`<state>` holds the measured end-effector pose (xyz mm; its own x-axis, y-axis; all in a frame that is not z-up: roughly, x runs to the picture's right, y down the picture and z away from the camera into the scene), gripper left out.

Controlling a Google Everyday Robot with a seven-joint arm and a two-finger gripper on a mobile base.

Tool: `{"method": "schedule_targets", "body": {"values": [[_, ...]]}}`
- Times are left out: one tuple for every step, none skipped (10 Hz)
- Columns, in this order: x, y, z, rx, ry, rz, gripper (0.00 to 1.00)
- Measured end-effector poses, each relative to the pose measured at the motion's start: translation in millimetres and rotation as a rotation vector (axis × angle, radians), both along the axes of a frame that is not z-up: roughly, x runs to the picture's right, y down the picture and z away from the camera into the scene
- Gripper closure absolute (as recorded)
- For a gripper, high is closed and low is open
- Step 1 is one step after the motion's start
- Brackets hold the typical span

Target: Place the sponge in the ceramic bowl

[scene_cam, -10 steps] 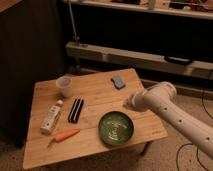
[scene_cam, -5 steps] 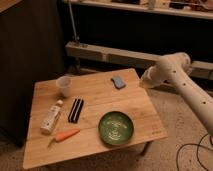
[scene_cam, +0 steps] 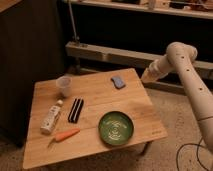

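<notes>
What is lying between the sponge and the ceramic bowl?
Only bare table, in the camera view. The gripper hangs beside the sponge, near the table's far corner.

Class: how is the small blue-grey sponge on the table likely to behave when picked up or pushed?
The sponge looks thin and small, so probably light and squashy. Lying flat on the wooden table, it should not roll but may slide if nudged. The gripper hangs beyond the table's far right edge, apart from it.

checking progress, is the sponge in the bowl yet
Out. The flat blue-grey sponge lies on the wooden table, apart from the empty glossy green ceramic bowl. The end effector hovers off the table's right edge.
</notes>
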<state>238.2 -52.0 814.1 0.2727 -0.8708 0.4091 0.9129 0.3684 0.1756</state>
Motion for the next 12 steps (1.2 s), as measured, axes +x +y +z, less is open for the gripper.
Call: {"method": "schedule_targets", "body": {"values": [[-0.7,-0.8,5.5,0.027,0.022,-0.046,0.81],[-9.5,-4.8,11.6,0.091,0.020,-0.153,0.81],[-15.6,-8.3,13.4,0.151,0.022,-0.220,0.81],[-20.3,-11.4,15.5,0.221,0.011,-0.280,0.81],[-17.6,-18.1,18.1,0.268,-0.030,-0.304,0.81],[-13.6,-24.2,17.5,0.291,-0.094,-0.290,0.81],[-6.5,-26.0,16.1,0.309,-0.151,-0.277,0.81],[-1.8,-26.2,15.4,0.317,-0.177,-0.268,0.81],[0.4,-26.8,15.8,0.322,-0.190,-0.266,0.81],[-2.7,-27.6,15.8,0.334,-0.202,-0.281,0.81],[-8.1,-25.1,16.0,0.353,-0.206,-0.304,0.81],[-10.5,-20.3,17.9,0.366,-0.208,-0.319,0.81]]}}
